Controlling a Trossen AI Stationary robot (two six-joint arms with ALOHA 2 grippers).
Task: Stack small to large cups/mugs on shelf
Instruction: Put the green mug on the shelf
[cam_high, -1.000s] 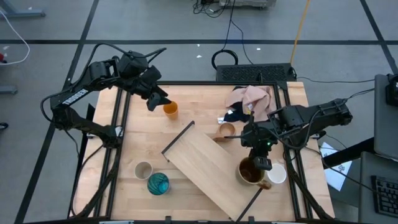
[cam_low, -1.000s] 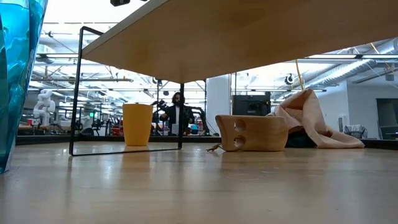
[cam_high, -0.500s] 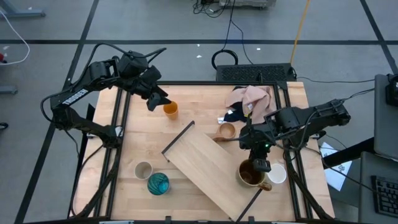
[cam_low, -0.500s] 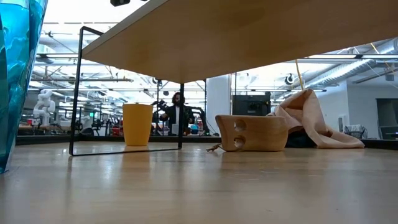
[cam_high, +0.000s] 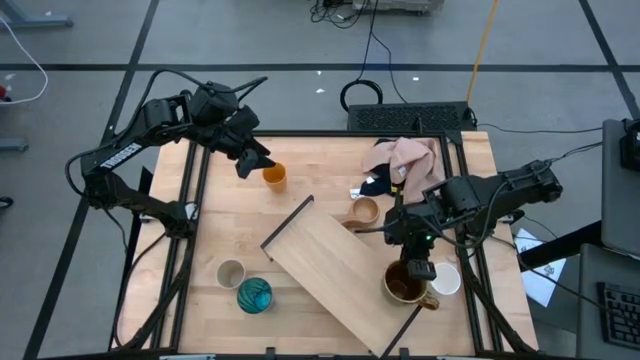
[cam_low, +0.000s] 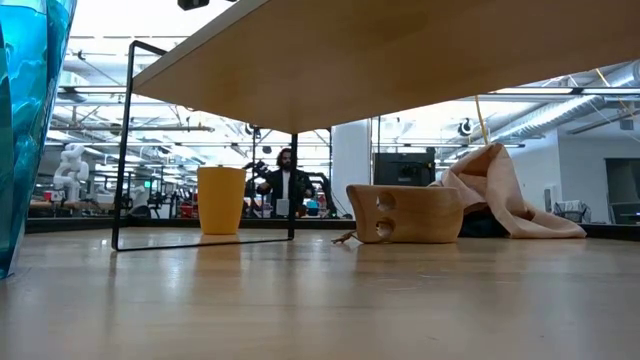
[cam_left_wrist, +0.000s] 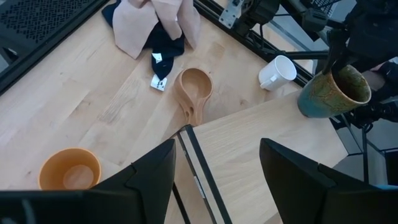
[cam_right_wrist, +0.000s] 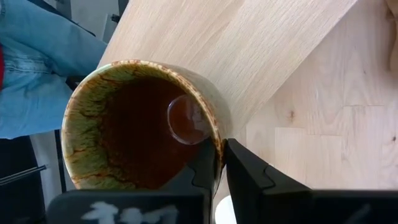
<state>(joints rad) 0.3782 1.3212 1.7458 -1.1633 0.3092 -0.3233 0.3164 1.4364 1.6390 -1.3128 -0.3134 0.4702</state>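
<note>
I have the right pincer (cam_right_wrist: 221, 163) clamped on the rim of the dark brown mug (cam_high: 403, 283), which hangs over the shelf (cam_high: 335, 275) end, its inside bare and glossy. Just beside it the white mug (cam_high: 445, 279) lies on the desk (cam_high: 225, 215). My left pincer (cam_high: 247, 160) hovers wide by the empty orange cup (cam_high: 274, 177). The tan cup (cam_high: 364, 210) rests near the pink cloth (cam_high: 414, 160); the beige-grey cup (cam_high: 231, 273) and teal cup (cam_high: 254, 295) stand together.

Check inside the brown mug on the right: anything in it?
Nothing: the brown mug shows only its dark glazed bottom. The right end effector pinches its rim, hiding that stretch of wall.
</note>
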